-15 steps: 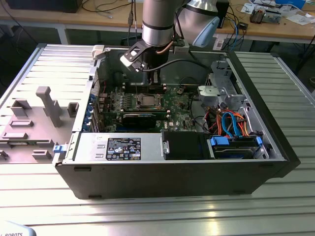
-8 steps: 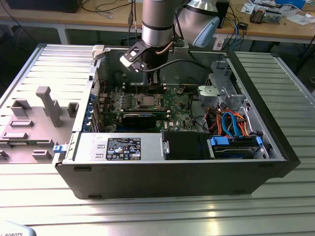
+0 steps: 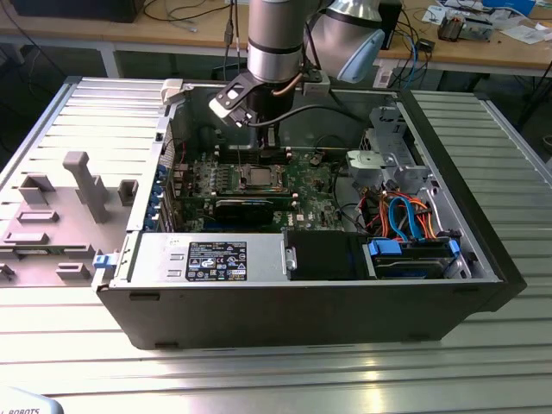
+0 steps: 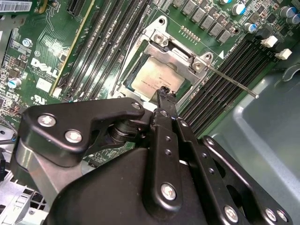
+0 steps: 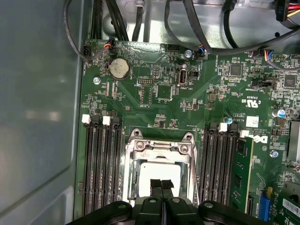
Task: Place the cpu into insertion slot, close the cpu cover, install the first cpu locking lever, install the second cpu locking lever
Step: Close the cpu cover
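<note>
As pinched claw (image 5: 161, 183) sits @ cpu (image 5: 147, 176) edge, lever (image 4: 229, 80) juts free.

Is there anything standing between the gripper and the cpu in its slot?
Nothing visible does. In the first wrist view the gripper, its fingers shut, is right over the cpu, whose metal top shows bare through the window of the cpu cover.

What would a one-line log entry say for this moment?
hand: shut, empty, tips at cpu | cpu cover: down over cpu | lever: sticking out, not latched
</note>
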Controlling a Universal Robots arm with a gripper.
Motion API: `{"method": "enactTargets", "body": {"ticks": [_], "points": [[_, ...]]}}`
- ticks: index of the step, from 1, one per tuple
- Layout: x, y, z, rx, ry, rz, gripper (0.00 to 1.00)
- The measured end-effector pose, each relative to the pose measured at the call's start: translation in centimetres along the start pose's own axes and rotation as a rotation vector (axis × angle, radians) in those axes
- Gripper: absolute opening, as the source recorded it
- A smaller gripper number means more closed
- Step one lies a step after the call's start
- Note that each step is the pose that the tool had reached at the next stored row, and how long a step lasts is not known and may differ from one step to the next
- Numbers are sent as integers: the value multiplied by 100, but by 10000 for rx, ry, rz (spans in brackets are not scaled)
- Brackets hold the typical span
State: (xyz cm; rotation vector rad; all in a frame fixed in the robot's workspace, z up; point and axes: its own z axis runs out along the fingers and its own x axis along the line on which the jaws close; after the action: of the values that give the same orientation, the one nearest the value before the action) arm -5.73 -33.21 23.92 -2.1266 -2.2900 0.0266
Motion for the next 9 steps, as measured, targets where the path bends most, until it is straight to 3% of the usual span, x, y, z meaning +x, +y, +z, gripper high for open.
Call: {"method": "enactTargets", "body": {"ticks": [9], "points": [[1, -19, 10, 0, 0, -1, 11]]}}
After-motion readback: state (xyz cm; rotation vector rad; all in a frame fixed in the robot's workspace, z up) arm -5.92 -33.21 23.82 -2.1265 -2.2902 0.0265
